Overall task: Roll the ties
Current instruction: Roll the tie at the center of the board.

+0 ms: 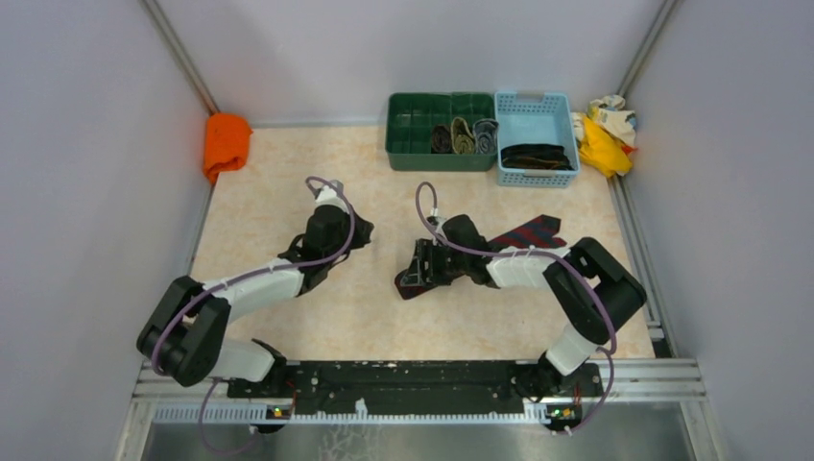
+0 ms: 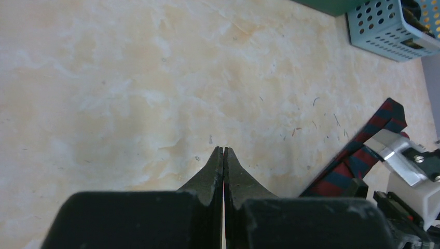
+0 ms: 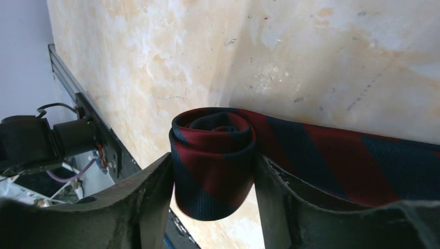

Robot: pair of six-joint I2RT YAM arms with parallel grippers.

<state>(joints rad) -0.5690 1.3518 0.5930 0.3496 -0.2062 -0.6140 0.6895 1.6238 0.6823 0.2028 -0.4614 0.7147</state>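
table (image 1: 288,192) centre: right tool (image 3: 214,176) with rolled end of tie (image 1: 528,231) between its fingers, tail lying back-right under that arm | left tool (image 2: 223,151) to its left, apart | far edge: divided bin (image 1: 392,134), rolled ties (image 1: 465,136) in right compartments; basket (image 1: 535,95) touching bin's right side, more ties (image 1: 535,157) inside | cloth (image 1: 226,144) far-left corner | rags (image 1: 607,134) right of basket

Tie (image 3: 212,155): woven cloth, dark red and navy, faint sheen noted. Tabletop (image 2: 129,78): smooth, matt, marbled cream finish. Basket (image 1: 500,134), far right: pale blue perforated plastic. Cloth (image 1: 227,144), far left: soft orange fabric, matt.
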